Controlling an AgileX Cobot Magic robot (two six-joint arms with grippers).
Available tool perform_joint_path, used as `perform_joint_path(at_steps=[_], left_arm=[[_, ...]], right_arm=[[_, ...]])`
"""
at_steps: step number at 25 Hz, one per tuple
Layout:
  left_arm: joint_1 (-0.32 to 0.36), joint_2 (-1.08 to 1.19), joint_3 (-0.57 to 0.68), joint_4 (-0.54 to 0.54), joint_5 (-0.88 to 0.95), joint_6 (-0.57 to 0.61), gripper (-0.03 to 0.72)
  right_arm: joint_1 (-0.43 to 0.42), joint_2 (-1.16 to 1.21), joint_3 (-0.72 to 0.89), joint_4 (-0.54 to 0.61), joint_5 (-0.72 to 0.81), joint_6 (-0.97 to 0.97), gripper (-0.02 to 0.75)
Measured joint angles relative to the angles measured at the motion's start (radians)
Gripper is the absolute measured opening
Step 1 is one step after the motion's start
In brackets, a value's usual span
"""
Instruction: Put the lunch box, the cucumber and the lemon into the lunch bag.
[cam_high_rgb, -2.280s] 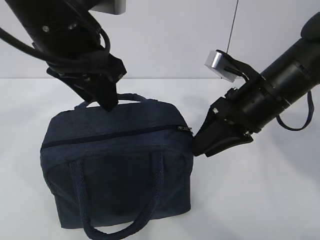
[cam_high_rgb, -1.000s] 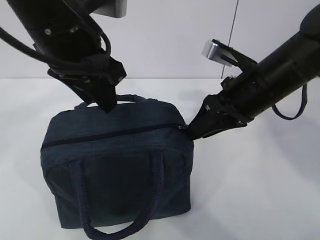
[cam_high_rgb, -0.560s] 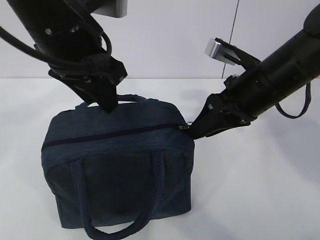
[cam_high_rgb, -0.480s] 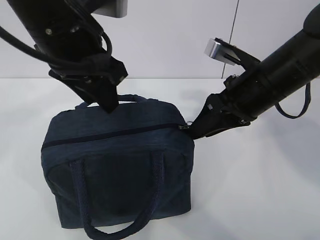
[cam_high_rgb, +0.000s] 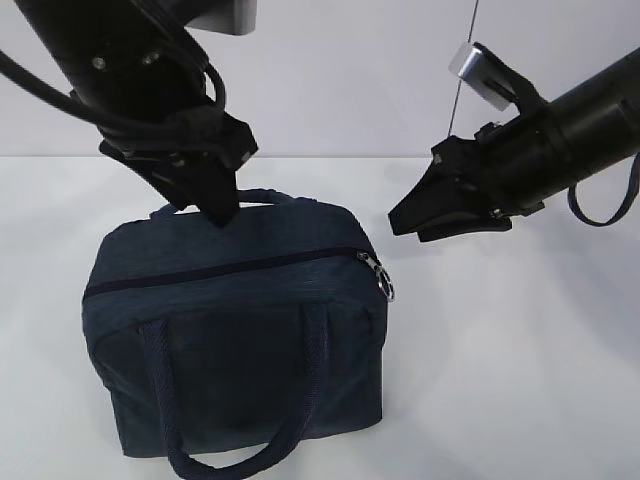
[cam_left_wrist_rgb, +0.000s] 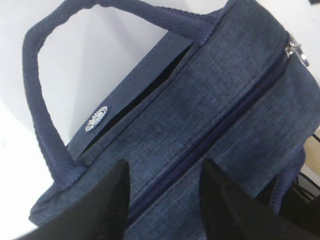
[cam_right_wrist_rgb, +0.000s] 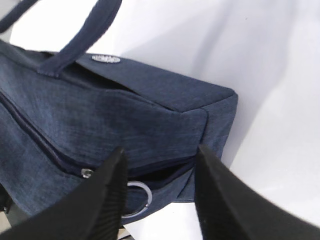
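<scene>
The navy lunch bag (cam_high_rgb: 240, 340) stands on the white table with its top zipper (cam_high_rgb: 230, 268) drawn shut. Its silver ring pull (cam_high_rgb: 386, 288) hangs loose at the right end. My left gripper (cam_high_rgb: 218, 212) rests at the bag's top rear edge by the rear handle. In the left wrist view it (cam_left_wrist_rgb: 165, 172) is open, straddling the zipper line on the bag (cam_left_wrist_rgb: 225, 100). My right gripper (cam_high_rgb: 398, 218) hangs open in the air, above and right of the ring pull. From its wrist camera it (cam_right_wrist_rgb: 160, 155) is empty, with the ring pull (cam_right_wrist_rgb: 138, 183) below it. The lunch box, the cucumber and the lemon are out of view.
The front handle (cam_high_rgb: 165, 410) loops down the bag's near face. The rear handle (cam_left_wrist_rgb: 35, 90) arches over bare white table (cam_high_rgb: 500, 380). A pale wall (cam_high_rgb: 340, 80) closes the back.
My right gripper has lifted up and to the right, away from the bag's zipper end. The ring pull now hangs free. The left gripper and the bag have stayed put.
</scene>
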Motion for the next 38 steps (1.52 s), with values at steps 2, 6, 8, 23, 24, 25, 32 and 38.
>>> perform_joint_path(at_steps=[2, 6, 8, 23, 24, 25, 32, 38], left_arm=[[0.000, 0.000, 0.000, -0.002, 0.000, -0.002, 0.326], [0.000, 0.000, 0.000, -0.003, 0.000, -0.002, 0.325], [0.000, 0.000, 0.000, -0.004, 0.000, -0.004, 0.325], [0.000, 0.000, 0.000, -0.004, 0.000, -0.004, 0.325], [0.000, 0.000, 0.000, -0.004, 0.000, -0.004, 0.325], [0.000, 0.000, 0.000, -0.004, 0.000, -0.004, 0.326], [0.000, 0.000, 0.000, -0.024, 0.000, -0.004, 0.325], [0.000, 0.000, 0.000, -0.025, 0.000, -0.004, 0.325]], right_arm=[[-0.017, 0.000, 0.000, 0.013, 0.015, -0.002, 0.320], [-0.023, 0.034, -0.002, 0.075, 0.114, -0.002, 0.320], [-0.026, 0.056, -0.002, 0.098, 0.158, -0.002, 0.320], [-0.051, 0.065, 0.078, 0.134, 0.192, -0.109, 0.319], [-0.051, 0.065, 0.086, 0.156, 0.192, -0.131, 0.319], [-0.051, 0.065, 0.088, 0.172, 0.192, -0.148, 0.319], [-0.051, 0.098, 0.092, 0.231, 0.192, -0.188, 0.319], [-0.051, 0.109, 0.092, 0.209, 0.192, -0.202, 0.319]])
